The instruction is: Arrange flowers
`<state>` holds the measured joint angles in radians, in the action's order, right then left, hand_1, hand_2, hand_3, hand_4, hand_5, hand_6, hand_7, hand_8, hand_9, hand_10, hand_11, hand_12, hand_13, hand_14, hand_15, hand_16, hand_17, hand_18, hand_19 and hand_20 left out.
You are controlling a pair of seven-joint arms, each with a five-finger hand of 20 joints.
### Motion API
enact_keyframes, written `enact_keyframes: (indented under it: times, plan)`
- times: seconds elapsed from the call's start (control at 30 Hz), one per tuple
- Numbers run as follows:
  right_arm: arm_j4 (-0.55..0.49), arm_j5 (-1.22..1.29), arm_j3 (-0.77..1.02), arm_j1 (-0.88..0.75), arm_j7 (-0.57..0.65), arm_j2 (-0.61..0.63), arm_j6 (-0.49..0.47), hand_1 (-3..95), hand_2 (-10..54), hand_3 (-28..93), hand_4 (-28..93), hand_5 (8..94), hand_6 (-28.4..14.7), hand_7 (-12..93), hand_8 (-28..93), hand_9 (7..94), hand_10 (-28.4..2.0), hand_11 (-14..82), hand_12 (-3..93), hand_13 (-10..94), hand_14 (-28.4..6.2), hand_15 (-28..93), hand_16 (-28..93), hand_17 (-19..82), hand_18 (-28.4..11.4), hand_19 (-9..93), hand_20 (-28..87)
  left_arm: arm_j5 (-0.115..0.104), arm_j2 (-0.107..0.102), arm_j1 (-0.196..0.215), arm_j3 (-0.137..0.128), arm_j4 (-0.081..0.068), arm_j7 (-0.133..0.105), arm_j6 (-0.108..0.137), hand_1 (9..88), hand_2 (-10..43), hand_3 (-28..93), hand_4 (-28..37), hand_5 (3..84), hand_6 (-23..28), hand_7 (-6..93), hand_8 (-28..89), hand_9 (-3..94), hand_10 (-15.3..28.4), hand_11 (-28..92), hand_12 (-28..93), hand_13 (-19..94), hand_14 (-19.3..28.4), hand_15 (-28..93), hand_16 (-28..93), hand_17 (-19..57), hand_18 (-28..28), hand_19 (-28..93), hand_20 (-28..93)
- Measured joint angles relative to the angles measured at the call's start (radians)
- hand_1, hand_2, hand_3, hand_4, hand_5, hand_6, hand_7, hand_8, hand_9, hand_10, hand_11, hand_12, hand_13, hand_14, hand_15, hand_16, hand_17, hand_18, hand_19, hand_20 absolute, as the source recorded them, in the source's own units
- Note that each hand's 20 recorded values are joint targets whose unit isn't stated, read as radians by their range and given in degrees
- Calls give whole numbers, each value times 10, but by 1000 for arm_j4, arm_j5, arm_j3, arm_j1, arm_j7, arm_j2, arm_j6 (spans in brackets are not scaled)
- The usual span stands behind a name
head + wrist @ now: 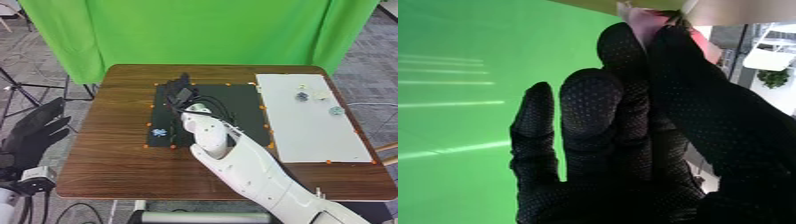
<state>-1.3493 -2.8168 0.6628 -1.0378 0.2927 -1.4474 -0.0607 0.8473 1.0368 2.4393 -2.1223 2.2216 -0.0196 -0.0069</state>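
Right hand (pixel 182 93), up over the black mat (pixel 249 107), has its fingers (pixel 589 100) closed in a thumb pinch on the pink flower (pixel 642 19), probably featherlight with soft, crushable petals, so I'd grip the stem.

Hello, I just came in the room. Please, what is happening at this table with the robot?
The robot seems to be arranging flowers. Its right hand is over the dark mat and pinches a pink flower between thumb and fingers. A blue flower lies on the mat's near left part. A few more small flowers are on the white sheet at the right. The left hand is open, off the table's left side, and handles nothing.
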Motion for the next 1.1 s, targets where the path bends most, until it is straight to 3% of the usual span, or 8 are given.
enact_keyframes:
  times: [0.4, 1.1]
  plan:
    - [63, -54, -8, -5, 62, -36, 8, 444, -95, 836, -277, 619, 47, 595, 57, 784, -45, 279, 536, 682, -36, 683, 366, 194, -184, 714, 504, -1, -14, -18, 14, -9, 6, -1, 232, -24, 695, -278, 223, 27, 123, -58, 169, 105, 80, 209, 123, 127, 173, 60, -109, 193, 379, 86]
    - [66, -82, 11, -47, 58, -42, -8, 408, -95, 810, -283, 600, 38, 529, 4, 758, -49, 217, 498, 650, -50, 714, 320, 185, -190, 716, 505, -2, -20, -29, 17, -15, 13, -4, 229, -27, 701, -282, 221, 22, 134, -62, 171, 101, 77, 211, 126, 126, 165, 64, -109, 193, 375, 87]
